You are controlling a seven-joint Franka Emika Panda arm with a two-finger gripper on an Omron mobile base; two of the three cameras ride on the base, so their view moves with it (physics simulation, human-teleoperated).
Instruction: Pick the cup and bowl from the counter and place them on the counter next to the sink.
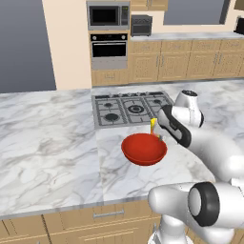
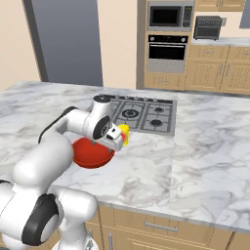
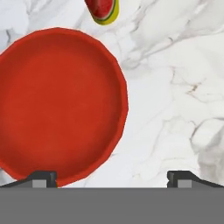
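The glossy red bowl sits on the white marble counter just in front of the stovetop. The small yellow cup stands upright right behind the bowl, partly hidden by my arm. In the right base view the cup is beside my hand, and the bowl lies under my forearm. My gripper hangs open above the bowl's right rim. One fingertip is over the rim and the other is over bare marble. The cup is at the top edge. Nothing is held. The sink is out of view.
A grey gas stovetop with black burners lies behind the cup. A built-in oven and a microwave stand at the back wall. Wide marble stretches left of the bowl, and the counter's front edge runs close below it.
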